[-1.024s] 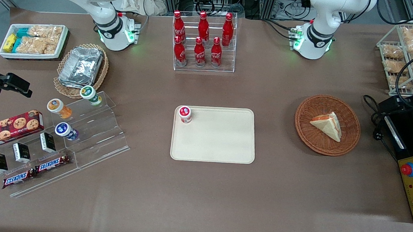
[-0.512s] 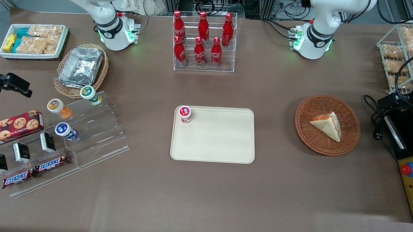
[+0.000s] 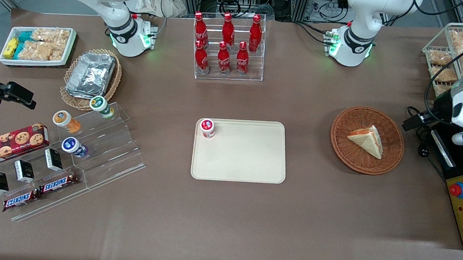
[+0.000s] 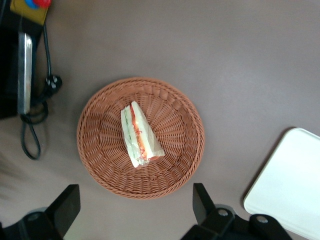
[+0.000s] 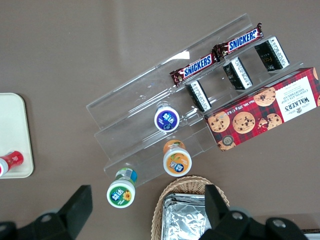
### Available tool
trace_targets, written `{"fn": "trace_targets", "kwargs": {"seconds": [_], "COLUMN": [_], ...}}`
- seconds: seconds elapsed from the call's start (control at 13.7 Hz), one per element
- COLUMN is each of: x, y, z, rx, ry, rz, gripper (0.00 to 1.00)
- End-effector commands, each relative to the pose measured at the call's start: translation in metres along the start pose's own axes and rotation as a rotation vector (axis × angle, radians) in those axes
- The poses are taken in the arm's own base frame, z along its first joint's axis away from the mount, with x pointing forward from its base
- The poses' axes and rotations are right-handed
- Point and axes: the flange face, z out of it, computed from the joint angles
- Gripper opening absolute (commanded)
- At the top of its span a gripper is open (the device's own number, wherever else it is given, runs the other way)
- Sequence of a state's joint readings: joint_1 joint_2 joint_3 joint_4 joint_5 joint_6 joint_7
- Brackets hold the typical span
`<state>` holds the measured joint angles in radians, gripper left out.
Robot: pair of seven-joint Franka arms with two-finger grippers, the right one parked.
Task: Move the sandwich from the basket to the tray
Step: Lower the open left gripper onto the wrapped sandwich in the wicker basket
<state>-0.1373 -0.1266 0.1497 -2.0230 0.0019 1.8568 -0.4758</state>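
Front view: the triangular white-bread sandwich [image 3: 366,141] lies in the round reddish-brown wicker basket [image 3: 393,127] on the brown worktop [image 3: 225,212], toward my working end; the cream rectangular plastic tray [image 3: 246,156] sits well apart.

Wrist view: my end effector [image 4: 135,212] hovers above the basket, fingers [image 4: 67,205] spread wide, empty.

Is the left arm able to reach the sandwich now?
Probably yes. The gripper hangs open above the basket, and nothing covers the sandwich lying in it.
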Motion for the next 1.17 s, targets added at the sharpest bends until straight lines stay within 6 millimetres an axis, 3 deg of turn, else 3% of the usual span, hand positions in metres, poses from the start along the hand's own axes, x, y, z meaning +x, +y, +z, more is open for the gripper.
{"fn": "trace_targets", "kwargs": {"seconds": [0.0, 0.29, 0.51, 1.1], "x": [-0.026, -0.036, -0.043, -0.059], "y": [-0.016, -0.021, -0.025, -0.045], "z": [0.038, 0.081, 0.112, 0.217], "rx": [0.011, 0.031, 0.017, -0.025], "ry": [-0.005, -0.024, -0.006, 0.062], "rz": [-0.101, -0.268, -0.309, -0.351], "gripper": [1.00, 1.00, 1.00, 1.00]}}
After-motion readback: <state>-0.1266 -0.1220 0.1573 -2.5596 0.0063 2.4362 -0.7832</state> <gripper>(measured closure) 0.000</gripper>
